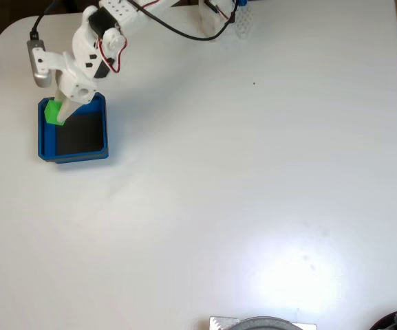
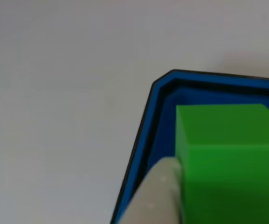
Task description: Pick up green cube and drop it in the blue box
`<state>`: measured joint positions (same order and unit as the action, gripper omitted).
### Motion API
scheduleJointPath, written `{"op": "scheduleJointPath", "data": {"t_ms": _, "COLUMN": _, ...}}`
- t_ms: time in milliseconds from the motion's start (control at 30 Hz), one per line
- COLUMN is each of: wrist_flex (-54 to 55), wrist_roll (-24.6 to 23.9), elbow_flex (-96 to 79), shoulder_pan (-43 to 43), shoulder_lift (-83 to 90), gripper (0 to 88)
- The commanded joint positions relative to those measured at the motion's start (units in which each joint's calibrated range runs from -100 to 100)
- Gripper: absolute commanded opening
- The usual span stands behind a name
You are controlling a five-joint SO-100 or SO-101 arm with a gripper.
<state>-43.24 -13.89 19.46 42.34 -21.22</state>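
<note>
Fixed view, looking straight down on a white desk. A white robot arm reaches in from the top edge toward the desk's upper left corner, with red and black wires along it and a grey camera module on its left side. The gripper points down over the blue box, a shallow square tray with a black floor that sits near the desk's left edge. The green cube is pinched in the gripper over the box's top left corner, partly hidden by the white fingers. The cube does not touch the box floor. At the desk's bottom edge, a grey rounded object pokes in.

Other view, very close up. The green cube fills the lower right. One white finger presses against its left face; the opposite finger is out of sight. Behind and below the cube lies the corner of the blue box, with the white desk beyond its wall.
</note>
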Motion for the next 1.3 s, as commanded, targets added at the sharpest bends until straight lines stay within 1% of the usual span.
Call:
{"op": "scheduleJointPath", "data": {"t_ms": 0, "wrist_flex": 1.5, "wrist_roll": 1.2, "elbow_flex": 5.2, "shoulder_pan": 1.3, "shoulder_lift": -2.4, "gripper": 1.2}}
{"op": "scheduleJointPath", "data": {"t_ms": 233, "wrist_flex": 1.5, "wrist_roll": 8.0, "elbow_flex": 4.7, "shoulder_pan": 1.6, "shoulder_lift": -5.6, "gripper": 1.2}}
{"op": "scheduleJointPath", "data": {"t_ms": 333, "wrist_flex": 1.4, "wrist_roll": 9.4, "elbow_flex": 4.5, "shoulder_pan": 1.6, "shoulder_lift": -6.1, "gripper": 1.2}}
{"op": "scheduleJointPath", "data": {"t_ms": 1067, "wrist_flex": 0.9, "wrist_roll": 9.2, "elbow_flex": 4.3, "shoulder_pan": 1.7, "shoulder_lift": -6.0, "gripper": 1.4}}
{"op": "scheduleJointPath", "data": {"t_ms": 1167, "wrist_flex": 0.9, "wrist_roll": 9.2, "elbow_flex": 4.3, "shoulder_pan": 1.7, "shoulder_lift": -6.0, "gripper": 3.1}}
{"op": "scheduleJointPath", "data": {"t_ms": 1267, "wrist_flex": 0.9, "wrist_roll": 9.2, "elbow_flex": 4.3, "shoulder_pan": 1.7, "shoulder_lift": -6.0, "gripper": 7.2}}
